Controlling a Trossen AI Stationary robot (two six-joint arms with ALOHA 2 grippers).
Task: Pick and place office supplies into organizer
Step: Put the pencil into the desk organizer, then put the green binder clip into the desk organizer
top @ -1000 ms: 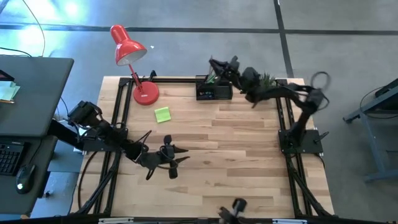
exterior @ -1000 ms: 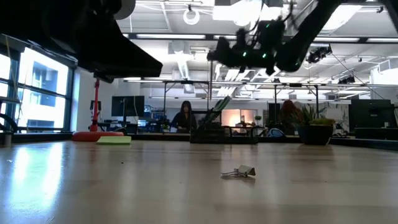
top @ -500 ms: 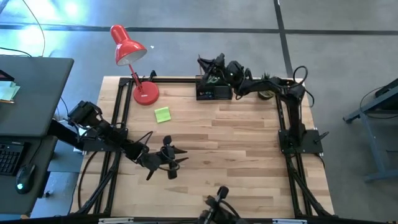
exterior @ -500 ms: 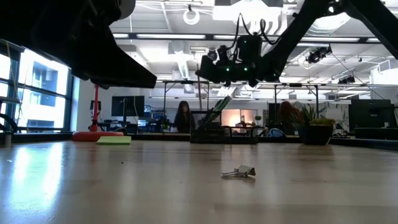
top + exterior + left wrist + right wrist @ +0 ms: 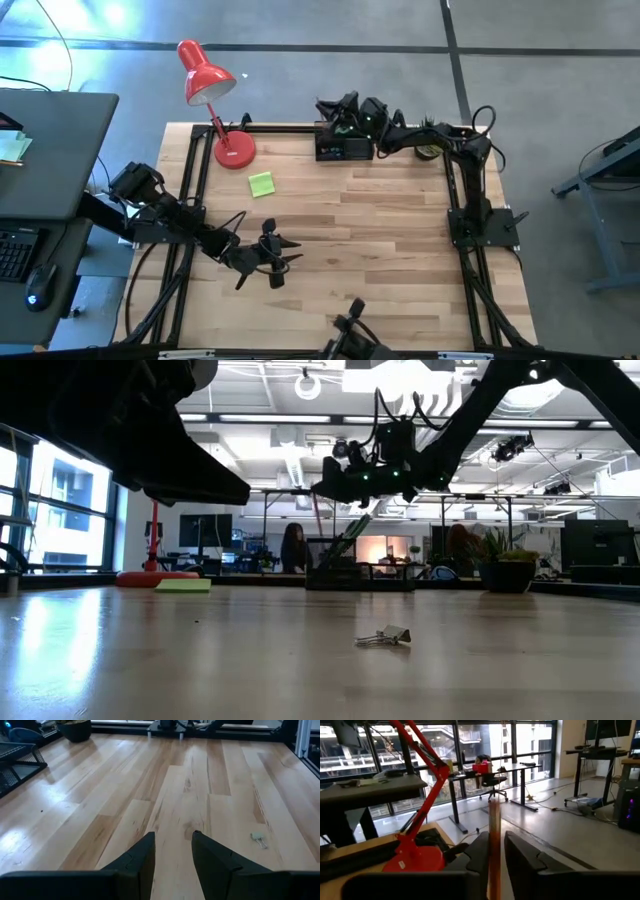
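Leftward, the left gripper [image 5: 283, 252] hovers low over the near table [image 5: 400, 250], jaws parted and empty. Beyond lies the lime-green sticky-note pad [image 5: 261, 184]. Rightward, the right gripper [image 5: 330, 107] hangs above the black organizer [image 5: 344, 146], an orange pencil [image 5: 494, 845] upright between its loosened fingers.

Red lamp [image 5: 205, 75], lime-green sticky-note pad [image 5: 261, 184]
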